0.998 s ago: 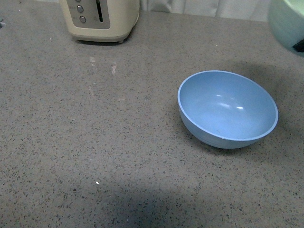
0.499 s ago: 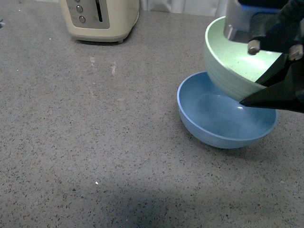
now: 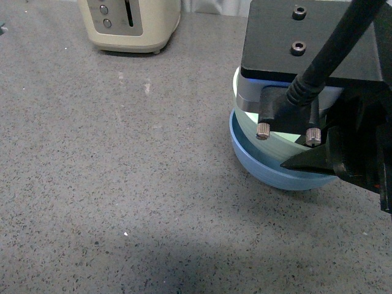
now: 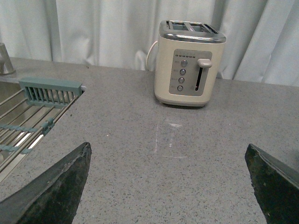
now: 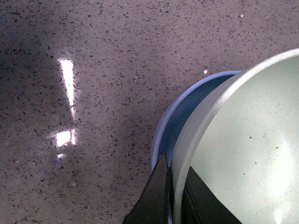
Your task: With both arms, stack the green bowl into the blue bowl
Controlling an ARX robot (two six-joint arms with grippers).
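The green bowl (image 3: 246,119) sits down inside the blue bowl (image 3: 269,173) on the speckled grey countertop (image 3: 122,184), its pale rim standing a little above the blue rim. In the front view most of it is hidden behind the boxy black body of the right gripper (image 5: 174,189), which hangs directly over the pair with its thick cable running up and to the right. The right wrist view shows this gripper pinching the green bowl's wall: one dark pointed finger (image 5: 159,196) goes down outside the wall, in the crescent of blue interior left between the two rims, and the other lies against the speckled green inside. Whether the green bowl's base rests fully on the blue bowl's floor cannot be told. The left gripper (image 4: 167,163) does not appear in the front view; its own camera shows its two dark fingertips spread wide with nothing between them, held above bare countertop. It faces a cream toaster (image 4: 189,65) that stands before a white curtain (image 4: 93,32), with a sink drainer rack (image 4: 28,121) off to one side.
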